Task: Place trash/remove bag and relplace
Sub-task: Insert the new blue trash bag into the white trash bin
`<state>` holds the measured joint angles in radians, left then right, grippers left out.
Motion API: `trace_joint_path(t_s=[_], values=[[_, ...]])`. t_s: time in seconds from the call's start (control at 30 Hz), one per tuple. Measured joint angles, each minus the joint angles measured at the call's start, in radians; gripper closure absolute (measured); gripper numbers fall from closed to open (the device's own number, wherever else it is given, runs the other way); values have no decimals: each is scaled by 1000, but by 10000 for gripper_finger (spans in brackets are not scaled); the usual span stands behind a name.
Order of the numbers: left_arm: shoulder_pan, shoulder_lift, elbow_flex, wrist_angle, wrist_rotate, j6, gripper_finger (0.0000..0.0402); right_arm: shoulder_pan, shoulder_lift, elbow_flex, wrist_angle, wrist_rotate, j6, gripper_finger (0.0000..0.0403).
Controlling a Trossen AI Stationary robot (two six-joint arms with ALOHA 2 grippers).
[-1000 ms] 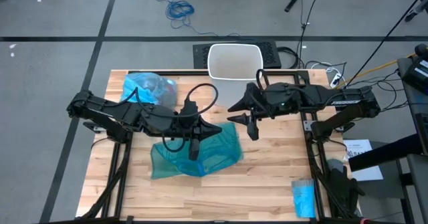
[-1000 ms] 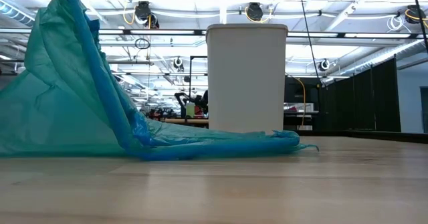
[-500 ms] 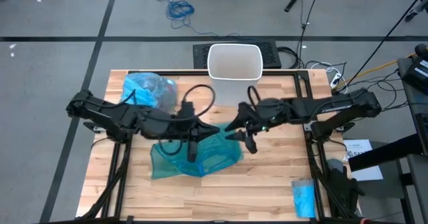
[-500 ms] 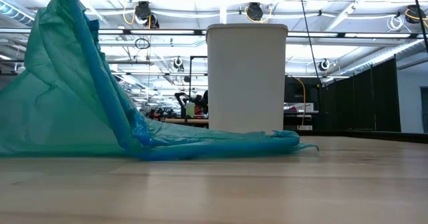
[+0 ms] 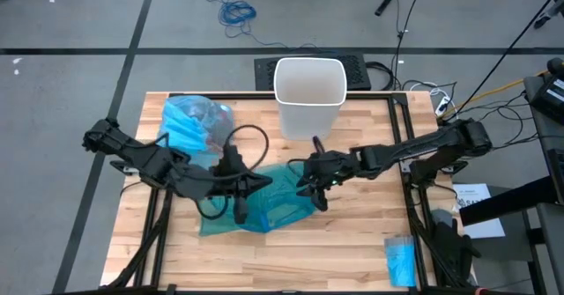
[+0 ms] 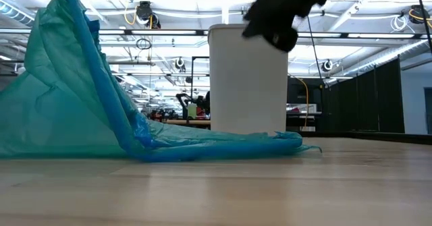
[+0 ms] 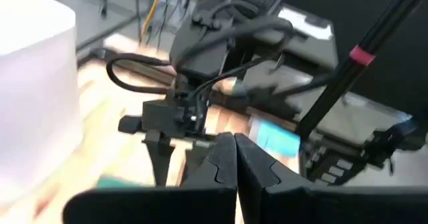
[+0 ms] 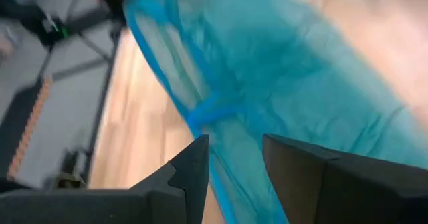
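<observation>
A teal-green plastic bag (image 5: 273, 205) lies crumpled on the table's middle; in the low view its near part (image 6: 61, 98) stands up in a peak. The light sky-blue bag (image 5: 192, 119) sits bunched at the far left of the table; no trash shows apart from it. My left gripper (image 5: 267, 182) is shut over the teal bag's left part, and its wrist view (image 7: 235, 158) shows nothing between the fingers. My right gripper (image 5: 300, 187) is open above the teal bag's right part (image 8: 281, 70), and it shows high above the table (image 6: 277, 23) in the low view.
A white bin (image 5: 308, 62) stands upright at the table's far edge, middle (image 6: 250, 84). A small bright-blue roll (image 5: 399, 260) lies at the near right corner. Bare wood lies along the near edge and to the right of the teal bag.
My right arm has reached out from near the bin toward the table's near edge and down over the teal bag, coming into the low view. My left gripper has drawn back toward the table's left and near edges. The teal bag has kept its shape.
</observation>
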<state>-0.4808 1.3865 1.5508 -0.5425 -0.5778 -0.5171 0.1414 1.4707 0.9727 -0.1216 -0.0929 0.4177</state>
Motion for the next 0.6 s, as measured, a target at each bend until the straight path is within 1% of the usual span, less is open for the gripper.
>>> trace_joint_path(t_s=[0.07, 0.13, 0.27, 0.43, 0.6], values=[[0, 0, -10, -14, 10, -31, 402, -5, 63, 11, 3, -34, -26, 271], [0, -1, -9, 5, 21, -46, 402, -4, 120, 23, 15, -58, -47, 271], [-4, -3, -8, 80, 27, -19, 402, 3, 210, 46, 80, -86, -89, 271], [-27, -8, -8, 179, 35, 50, 402, 5, 299, 87, 97, -92, -142, 271], [-32, -7, -8, 199, 50, 60, 402, 2, 378, 106, 96, -87, -193, 271]])
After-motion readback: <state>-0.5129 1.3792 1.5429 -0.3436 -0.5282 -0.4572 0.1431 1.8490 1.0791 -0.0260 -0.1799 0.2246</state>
